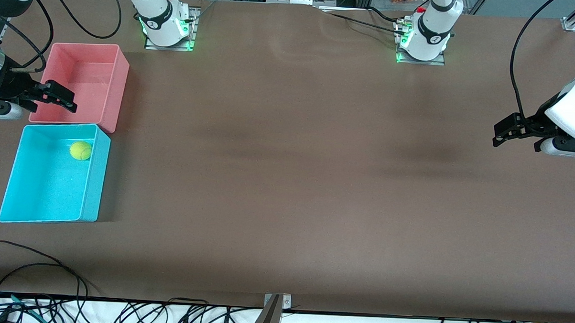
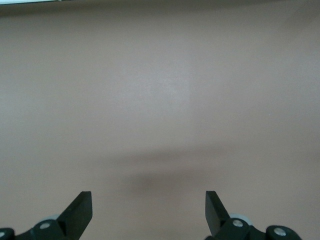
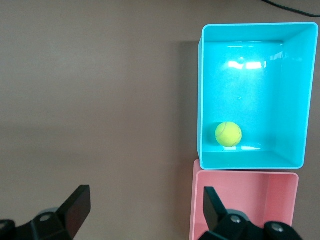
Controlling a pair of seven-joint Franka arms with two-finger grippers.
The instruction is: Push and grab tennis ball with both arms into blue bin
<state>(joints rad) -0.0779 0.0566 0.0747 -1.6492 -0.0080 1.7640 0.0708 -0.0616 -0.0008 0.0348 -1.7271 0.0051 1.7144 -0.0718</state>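
Tennis ball (image 1: 81, 150) is sitting inside the blue bin (image 1: 9, 180), on the floor of the tub in the corner closest to the pink bin (image 1: 120, 86) and toward the table's middle. It looks to be touching or nearly touching the bin wall there; right wrist view shows the same. Judging by that, the drop is done and the right gripper is already clear.

Right gripper (image 1: 60, 97) is hanging over the pink bin, at the right arm's end of the table, jaws spread and holding nothing. Right wrist view is looking down on both tubs, which are sitting edge to edge, blue one nearer the front camera.

Left gripper (image 1: 508, 129) is waiting over bare table (image 1: 287, 180) at the left arm's end, well apart from both bins, jaws spread, empty. Its wrist view is showing only brown surface.

For the step in hand, my read:
- Right arm needs no lift before any sideways travel, as the fingers (image 3: 76, 207) are already well above the pink bin's thin wall.
- Avoid sweeping low over the blue bin; a knock on the rim could be shifting the tub or bouncing the ball out.
- Left arm needs nothing; leave it parked.
- Cables (image 1: 25, 267) along the near table edge are no concern for either arm.
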